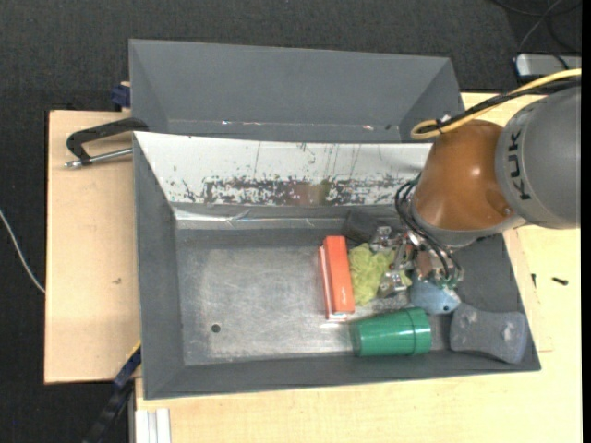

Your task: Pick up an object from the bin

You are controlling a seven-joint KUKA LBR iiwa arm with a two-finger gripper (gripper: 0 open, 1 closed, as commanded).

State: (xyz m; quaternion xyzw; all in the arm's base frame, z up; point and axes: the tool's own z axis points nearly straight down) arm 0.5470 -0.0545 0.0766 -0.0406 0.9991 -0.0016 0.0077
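- Lower right of the frame, inside the grey metal bin [240, 284]: the gripper [411, 264] hangs low beneath the arm's orange cover [462, 183], just over a crumpled yellow-green thing [367, 268] and a pale blue thing [434, 296].
- Whether the gripper is spread or closed is lost in a tangle of metal and cable (no call possible either way).
- Nothing is seen lifted or clamped, so the pick looks not yet made; the grasp and the lift are judged still to come.
- Close by lie an orange bar [338, 280], touching the yellow-green thing's left side, a green cylinder [391, 332] on its side just below, and a grey lump [488, 332] in the bin's lower right corner.
- Writing: the letters "KU" read sideways on the grey arm [549, 164] at the right edge; no label is legible on any item in the bin.
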